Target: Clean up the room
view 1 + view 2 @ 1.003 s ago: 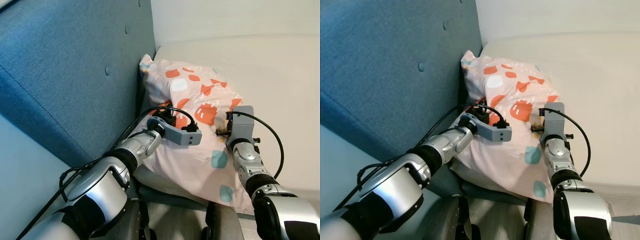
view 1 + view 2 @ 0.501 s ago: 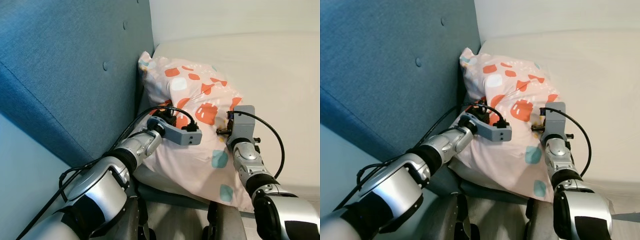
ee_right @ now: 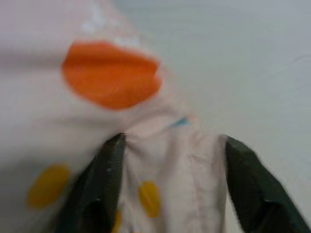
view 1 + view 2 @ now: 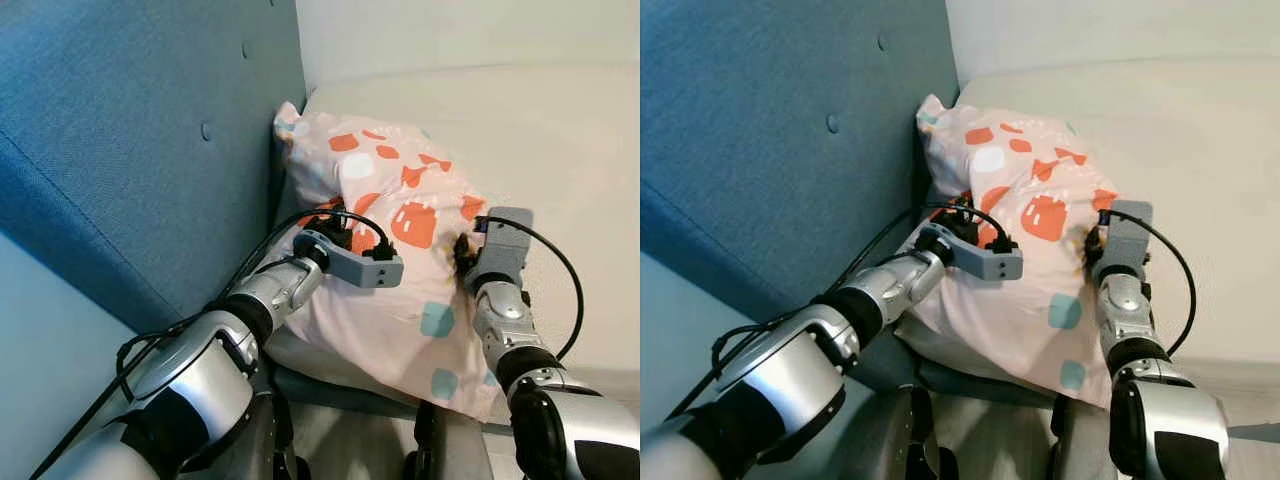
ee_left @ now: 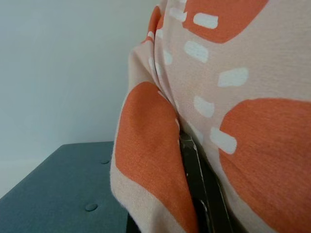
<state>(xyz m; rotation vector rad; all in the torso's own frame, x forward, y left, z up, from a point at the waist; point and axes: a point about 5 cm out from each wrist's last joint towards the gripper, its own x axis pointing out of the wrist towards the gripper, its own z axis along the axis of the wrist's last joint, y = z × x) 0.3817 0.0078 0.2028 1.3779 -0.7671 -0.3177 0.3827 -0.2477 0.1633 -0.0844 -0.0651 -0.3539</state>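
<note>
A pink pillow (image 4: 400,190) with orange and teal patches lies on the cream mattress (image 4: 560,150), its upper corner against the blue padded headboard (image 4: 130,130). My left gripper (image 4: 335,218) is pushed into the pillow's left side, and in the left wrist view one black finger (image 5: 197,179) is buried in a pinched fold, shut on the fabric. My right gripper (image 4: 466,250) sits at the pillow's right edge. In the right wrist view its fingers (image 3: 104,170) stand wide apart with a bunched fold of the pillow (image 3: 165,145) between them.
The headboard forms a wall along the left. The cream mattress stretches away to the right and behind the pillow. A dark grey bed edge (image 4: 330,385) runs under the pillow's near side, with my body just below it.
My right wrist has moved slightly right, still at the pillow's right edge. The left gripper keeps its hold in the same spot. The camera has shifted slightly.
</note>
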